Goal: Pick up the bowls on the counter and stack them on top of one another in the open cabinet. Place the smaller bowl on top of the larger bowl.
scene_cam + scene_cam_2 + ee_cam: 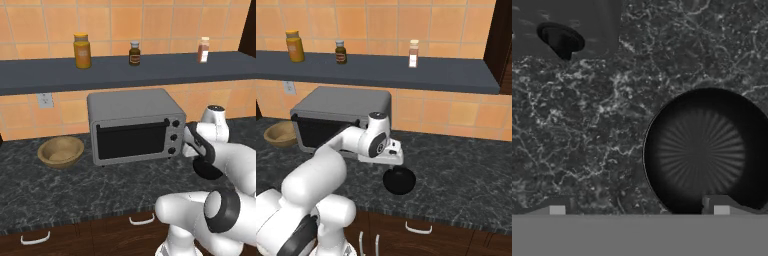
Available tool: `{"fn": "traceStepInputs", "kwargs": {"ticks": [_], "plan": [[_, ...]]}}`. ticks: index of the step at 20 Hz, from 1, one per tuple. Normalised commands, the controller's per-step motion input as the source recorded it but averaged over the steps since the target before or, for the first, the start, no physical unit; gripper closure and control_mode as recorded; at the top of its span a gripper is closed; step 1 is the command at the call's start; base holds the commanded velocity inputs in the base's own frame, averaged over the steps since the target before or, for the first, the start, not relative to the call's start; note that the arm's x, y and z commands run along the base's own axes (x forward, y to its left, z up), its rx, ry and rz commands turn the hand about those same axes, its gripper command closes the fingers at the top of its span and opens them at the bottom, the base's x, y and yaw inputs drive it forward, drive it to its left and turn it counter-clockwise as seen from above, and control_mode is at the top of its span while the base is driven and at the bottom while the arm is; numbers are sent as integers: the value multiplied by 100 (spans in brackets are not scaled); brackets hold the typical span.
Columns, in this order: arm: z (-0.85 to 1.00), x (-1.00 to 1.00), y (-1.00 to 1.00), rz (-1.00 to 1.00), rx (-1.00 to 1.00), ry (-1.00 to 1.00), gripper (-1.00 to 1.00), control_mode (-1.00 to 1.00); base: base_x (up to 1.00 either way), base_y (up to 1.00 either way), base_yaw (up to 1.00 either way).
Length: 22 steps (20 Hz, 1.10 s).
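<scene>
The arm hangs low over the counter [466,165], wrist bent down, and right under the gripper [639,210] sits a black bowl [399,180], round and dark with fine ribs fanning out from its centre. In the hand view that black bowl [709,152] lies just ahead of the jaws and off to one side, its near rim level with one fingertip [721,207] while the other fingertip stands over bare marbled stone. The jaws are spread wide apart, released, grasping nothing, and they hover above the bowl rather than touching it. Well away from the jaws, out at the far left end of the counter beyond the toaster oven [135,126], rests the wooden bowl [61,151], tan, thick-rimmed, paler inside, upright on the stone and just beside the oven's left wall. From the right base camera the wooden bowl [280,133] peeks out behind the oven's corner. The toaster oven stands between the two bowls, door closed. Above it all runs the dark grey shelf [150,72], carrying a yellow jar [82,50], a small brown bottle [134,53] and a pale spice shaker [203,50].
</scene>
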Motion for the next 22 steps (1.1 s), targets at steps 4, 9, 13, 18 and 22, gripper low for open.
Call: {"fn": "traceStepInputs", "kwargs": {"ticks": [4, 9, 13, 18, 22], "plan": [[-65, 13, -19, 0, 0, 7, -100, -100, 0, 0, 0], [-54, 5, -17, 0, 0, 0, -100, -100, 0, 0, 0], [-33, 1, -1, 0, 0, 0, -100, -100, 0, 0, 0], [-34, -5, 0, 0, 0, 0, -100, -100, 0, 0, 0], [-2, 0, 0, 0, 0, 0, -100, -100, 0, 0, 0]]}}
